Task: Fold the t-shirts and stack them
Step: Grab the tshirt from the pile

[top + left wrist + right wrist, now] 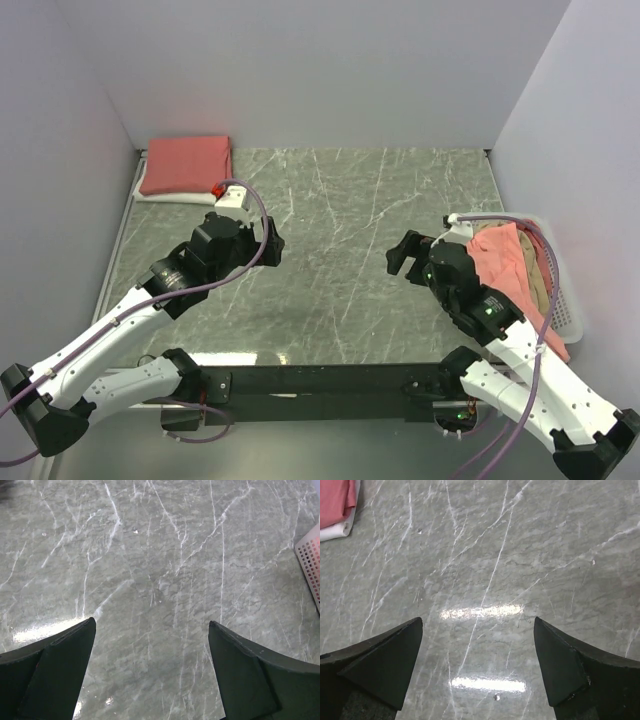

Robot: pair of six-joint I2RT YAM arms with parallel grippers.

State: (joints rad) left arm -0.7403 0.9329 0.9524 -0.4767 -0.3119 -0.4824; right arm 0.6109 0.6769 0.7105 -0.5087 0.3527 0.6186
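Note:
A folded salmon-pink t-shirt (187,163) lies on a folded white t-shirt (160,197) at the table's far left corner; this stack also shows in the right wrist view (335,505). Crumpled salmon-pink (505,265) and tan-beige (540,280) t-shirts lie in the white lattice basket (568,310) at the right edge. My left gripper (272,243) is open and empty over the bare marble table, right of the stack. My right gripper (398,255) is open and empty over the table, left of the basket.
The grey marble table (350,250) is walled at the back and both sides. A corner of the basket shows in the left wrist view (311,562). The black arm mount bar (320,380) runs along the near edge.

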